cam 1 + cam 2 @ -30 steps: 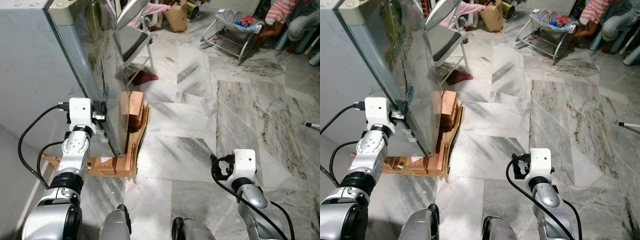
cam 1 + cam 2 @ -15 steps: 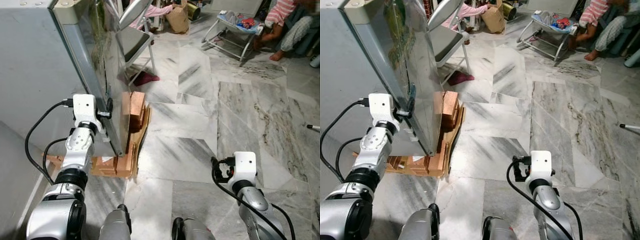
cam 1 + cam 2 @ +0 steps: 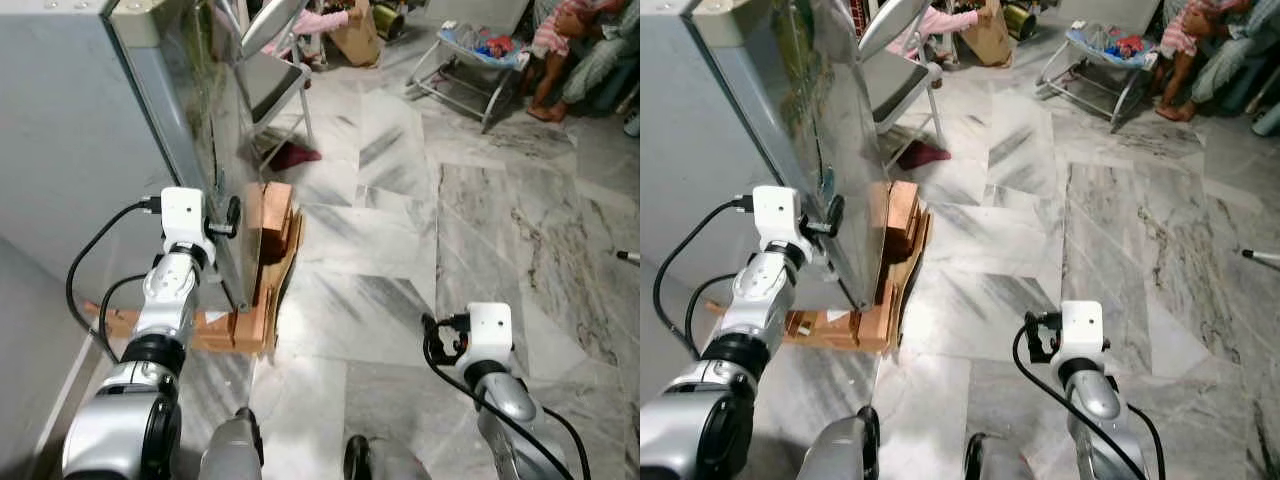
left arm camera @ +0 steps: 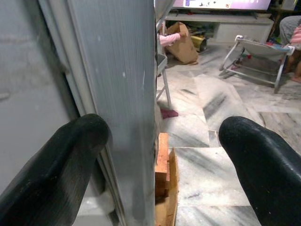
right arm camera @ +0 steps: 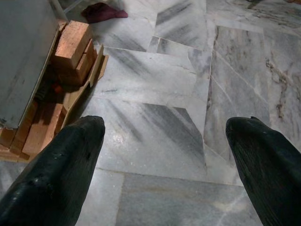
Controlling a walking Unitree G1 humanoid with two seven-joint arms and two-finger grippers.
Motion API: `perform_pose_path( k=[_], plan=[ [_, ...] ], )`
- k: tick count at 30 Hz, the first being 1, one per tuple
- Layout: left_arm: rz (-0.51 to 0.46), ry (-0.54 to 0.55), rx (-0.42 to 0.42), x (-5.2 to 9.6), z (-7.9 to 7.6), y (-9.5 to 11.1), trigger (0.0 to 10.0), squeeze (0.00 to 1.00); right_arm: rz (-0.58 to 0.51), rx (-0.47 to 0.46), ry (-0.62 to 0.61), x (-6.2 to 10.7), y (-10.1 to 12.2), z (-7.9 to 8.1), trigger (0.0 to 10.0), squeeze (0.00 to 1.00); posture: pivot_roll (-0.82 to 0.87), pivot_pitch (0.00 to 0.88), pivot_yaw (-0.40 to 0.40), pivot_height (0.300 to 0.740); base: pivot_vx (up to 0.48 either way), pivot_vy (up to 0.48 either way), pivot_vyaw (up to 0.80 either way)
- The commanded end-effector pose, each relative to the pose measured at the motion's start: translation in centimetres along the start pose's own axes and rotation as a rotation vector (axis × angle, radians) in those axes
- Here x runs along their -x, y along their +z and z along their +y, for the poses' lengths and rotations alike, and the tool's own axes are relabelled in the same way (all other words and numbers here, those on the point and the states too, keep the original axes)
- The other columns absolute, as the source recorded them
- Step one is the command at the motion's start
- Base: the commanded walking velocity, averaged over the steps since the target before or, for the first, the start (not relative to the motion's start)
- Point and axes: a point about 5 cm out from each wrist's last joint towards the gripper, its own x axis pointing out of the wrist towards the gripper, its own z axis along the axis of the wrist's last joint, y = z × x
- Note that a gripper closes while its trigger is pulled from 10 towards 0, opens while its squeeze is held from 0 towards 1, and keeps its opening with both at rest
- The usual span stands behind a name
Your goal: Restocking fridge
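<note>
Grey-veined marble floor (image 3: 400, 250) fills mid-frame; at left, the spread left hand (image 4: 155, 155) straddles the tall grey metal fridge door's (image 4: 120, 94) edge, likely heavy, stiff, slick; grip that edge.

Your robot's body, item by item:

- Left arm (image 3: 150, 340) — silver, jointed segments with black rings, ending in a white box-shaped wrist block; black cables loop from that block back toward the forearm.
- Right arm (image 3: 505, 400) — same silver finish, same white wrist block with rounded corners and a small dark spot on its face; a thick black cable curls beside it.
- Fingers (image 4: 51, 183) — two per arm, long, rounded, matte black.
</note>
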Motion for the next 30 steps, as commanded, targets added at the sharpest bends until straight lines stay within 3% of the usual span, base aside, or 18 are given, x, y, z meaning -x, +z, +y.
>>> perform_pose_path(
  k=[1, 3, 6, 10, 13, 15, 16, 19, 25, 27, 29, 30],
  plan=[
    [0.017, -0.015, -0.035, -0.7, -0.5, 0.6, 10.0, 0.00, 0.003, 0.002, -0.003, 0.0, 0.0, 0.0, 10.0, 0.00, 0.03, 0.151, -0.045, 0.740, 0.000, 0.000, 0.00],
    [0.035, -0.014, -0.017, -1.2, -1.2, 0.9, 10.0, 0.00, 0.002, 0.001, -0.003, -0.1, 0.0, 0.1, 10.0, 0.00, 0.03, 0.149, -0.044, 0.740, 0.000, 0.000, 0.00],
    [0.015, -0.089, -0.012, -2.1, -3.3, 2.3, 10.0, 0.00, 0.005, 0.000, 0.001, -0.2, -0.1, 0.3, 10.0, 0.00, 0.03, 0.145, -0.040, 0.740, 0.000, 0.000, 0.00],
    [-0.096, -0.307, -0.059, -2.5, -8.5, 4.8, 10.0, 0.00, 0.012, -0.002, 0.007, -0.2, -0.2, 0.5, 10.0, 0.00, 0.04, 0.144, -0.037, 0.740, 0.000, 0.000, 0.00],
    [-0.254, -0.604, -0.128, -0.8, -15.4, 7.4, 10.0, 0.00, 0.024, -0.002, 0.016, -0.2, -0.5, 0.6, 10.0, 0.00, 0.04, 0.143, -0.035, 0.740, 0.000, 0.000, 0.00],
    [-0.363, -0.859, -0.103, 2.8, -21.5, 8.7, 10.0, 0.00, 0.036, 0.001, 0.029, -0.3, -0.7, 1.0, 10.0, 0.00, 0.05, 0.141, -0.036, 0.740, 0.000, 0.000, 0.00],
    [-0.355, -0.875, -0.072, 3.3, -22.6, 8.5, 10.0, 0.00, 0.038, 0.006, 0.040, -0.3, -0.7, 1.3, 10.0, 0.00, 0.04, 0.142, -0.034, 0.740, 0.000, 0.000, 0.00],
    [-0.341, -0.862, -0.068, 3.2, -22.6, 8.2, 10.0, 0.00, 0.037, 0.013, 0.047, -0.3, -0.7, 1.5, 10.0, 0.00, 0.04, 0.140, -0.031, 0.740, 0.000, 0.000, 0.00],
    [-0.267, -0.673, -0.069, 0.4, -17.9, 7.3, 10.0, 0.00, 0.044, 0.003, 0.042, -0.3, -0.9, 1.3, 10.0, 0.00, 0.05, 0.143, -0.024, 0.740, 0.000, 0.000, 0.00],
    [-0.239, -0.625, -0.088, 0.2, -15.8, 6.5, 10.0, 0.00, 0.044, 0.003, 0.048, -0.3, -1.0, 1.5, 10.0, 0.00, 0.05, 0.142, -0.023, 0.740, 0.000, 0.000, 0.00],
    [-0.231, -0.614, -0.101, 0.4, -15.2, 6.2, 10.0, 0.00, 0.044, 0.003, 0.050, -0.4, -0.9, 1.6, 10.0, 0.00, 0.05, 0.142, -0.023, 0.740, 0.000, 0.000, 0.00],
    [-0.205, -0.559, -0.116, 0.5, -13.8, 5.4, 10.0, 0.00, 0.044, 0.004, 0.052, -0.5, -0.9, 1.6, 10.0, 0.00, 0.06, 0.143, -0.023, 0.740, 0.000, 0.000, 0.00]
  ],
)
